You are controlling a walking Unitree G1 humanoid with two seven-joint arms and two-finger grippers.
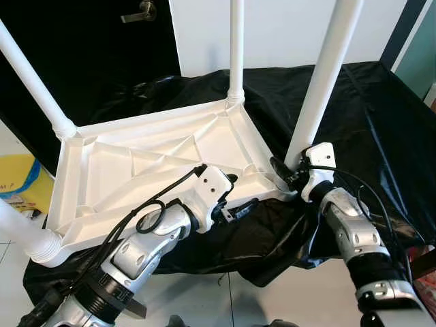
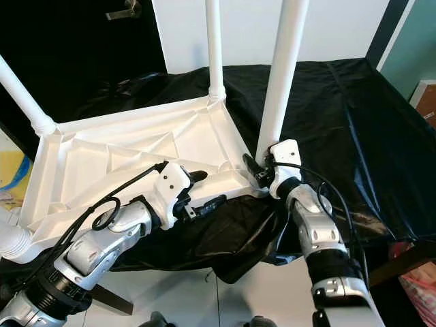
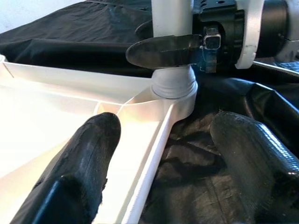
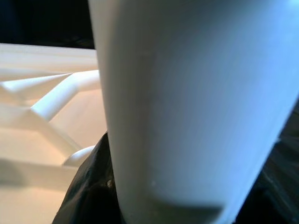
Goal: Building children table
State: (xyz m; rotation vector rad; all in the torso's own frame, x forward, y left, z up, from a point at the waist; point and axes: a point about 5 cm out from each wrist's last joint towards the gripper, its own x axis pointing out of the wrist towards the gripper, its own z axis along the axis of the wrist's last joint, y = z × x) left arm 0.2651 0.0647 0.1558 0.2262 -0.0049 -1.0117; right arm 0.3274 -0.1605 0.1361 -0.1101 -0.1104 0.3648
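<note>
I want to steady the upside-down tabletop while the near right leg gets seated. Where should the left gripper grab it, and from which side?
Grip the tabletop's near long rim, close to the near right leg's socket, coming in from the robot's side. The rim is a thin raised wall, so one finger fits inside the tray and one outside. The left gripper is open astride it; the right gripper holds the leg's base.

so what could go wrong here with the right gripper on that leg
The right gripper is shut on the near-right leg just above its socket, so a sideways pull could tilt that tall leg. The left gripper straddles the tabletop rim, open, so the top could slide on the black sheet.
</note>
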